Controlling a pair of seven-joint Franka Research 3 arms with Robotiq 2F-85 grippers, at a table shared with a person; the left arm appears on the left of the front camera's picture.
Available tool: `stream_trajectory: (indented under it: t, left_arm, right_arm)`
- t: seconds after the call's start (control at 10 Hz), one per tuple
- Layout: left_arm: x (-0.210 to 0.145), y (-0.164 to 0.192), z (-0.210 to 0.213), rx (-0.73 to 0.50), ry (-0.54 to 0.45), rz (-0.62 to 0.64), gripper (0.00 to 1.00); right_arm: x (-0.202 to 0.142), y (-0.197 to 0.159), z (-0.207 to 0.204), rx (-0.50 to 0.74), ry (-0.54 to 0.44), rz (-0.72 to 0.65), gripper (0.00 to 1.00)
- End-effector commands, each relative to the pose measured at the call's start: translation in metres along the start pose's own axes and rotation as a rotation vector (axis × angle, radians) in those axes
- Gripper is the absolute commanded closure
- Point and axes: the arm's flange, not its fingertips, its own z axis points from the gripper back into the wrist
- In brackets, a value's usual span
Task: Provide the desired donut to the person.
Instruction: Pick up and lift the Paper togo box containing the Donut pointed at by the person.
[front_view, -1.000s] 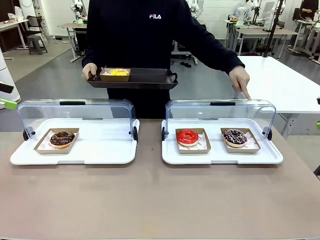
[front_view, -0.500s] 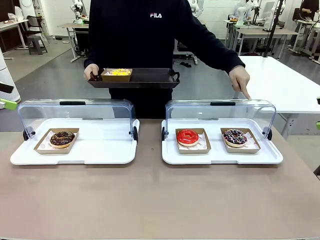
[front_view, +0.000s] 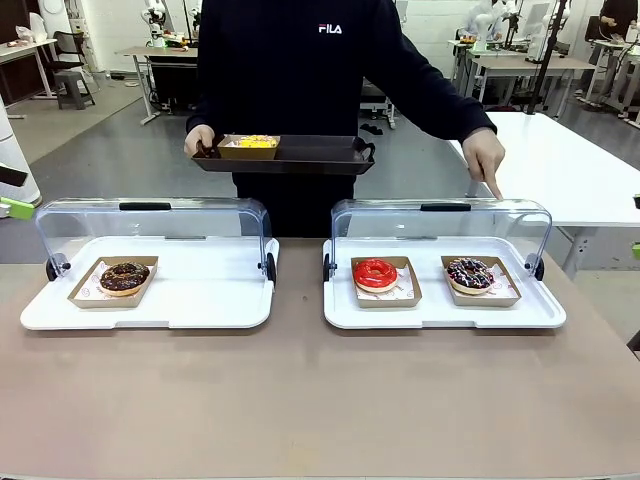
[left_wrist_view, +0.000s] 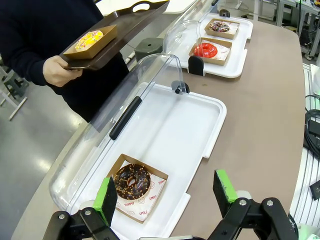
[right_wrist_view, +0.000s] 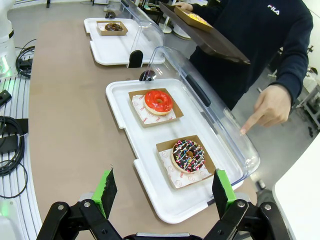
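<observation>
The right gripper (right_wrist_view: 164, 187) is standing wide open with nothing between its green pads, hovering over the near end of a white tray (right_wrist_view: 119, 102). Just ahead of it, nearer the finger on the view's right, a sprinkled chocolate donut (right_wrist_view: 188, 155) is sitting in a cardboard boat on that tray. Farther ahead a red-glazed donut (right_wrist_view: 158, 101) is lying in its own boat. Beyond both, the tray's clear lid (right_wrist_view: 225, 135) is standing swung open, and the person's hand (right_wrist_view: 270, 107) is pointing an index finger down toward the lid beside the sprinkled chocolate donut. The left gripper (left_wrist_view: 164, 192) is likewise gaping empty, hanging above the near end of a second white tray (left_wrist_view: 190, 125). Directly ahead, close to the finger on the view's left, a dark chocolate donut (left_wrist_view: 132, 181) is resting in a cardboard boat. Farther out, past that tray's raised lid (left_wrist_view: 100, 145), the person's other hand (left_wrist_view: 57, 72) is holding a dark serving tray (left_wrist_view: 135, 25) carrying a yellow-topped donut (left_wrist_view: 89, 40).
</observation>
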Motion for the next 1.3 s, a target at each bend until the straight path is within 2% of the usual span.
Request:
stream_trajectory:
  t: [0.0,0.6,0.7,0.8,1.0,1.2]
  left_arm:
    - [0.000,-0.002,0.000,0.001,-0.012,-0.002,0.00]
    - [0.000,-0.002,0.000,0.001,-0.012,-0.002,0.00]
    - [0.000,-0.002,0.000,0.001,-0.012,-0.002,0.00]
    - [0.000,-0.002,0.000,0.001,-0.012,-0.002,0.00]
    - [0.000,-0.002,0.000,0.001,-0.012,-0.002,0.00]
    - [0.000,-0.002,0.000,0.001,-0.012,-0.002,0.00]
  right_arm:
    - [-0.001,-0.003,-0.002,-0.010,-0.032,0.014,0.00]
    - [-0.001,-0.003,-0.002,-0.010,-0.032,0.014,0.00]
    - [0.000,0.000,0.000,0.000,0.000,0.000,0.00]
    - [0.008,0.002,-0.011,0.035,0.037,0.053,0.00]
    - [0.042,0.008,-0.059,0.081,0.246,0.093,0.00]
    - [0.048,0.000,-0.101,0.136,0.382,0.087,0.00]
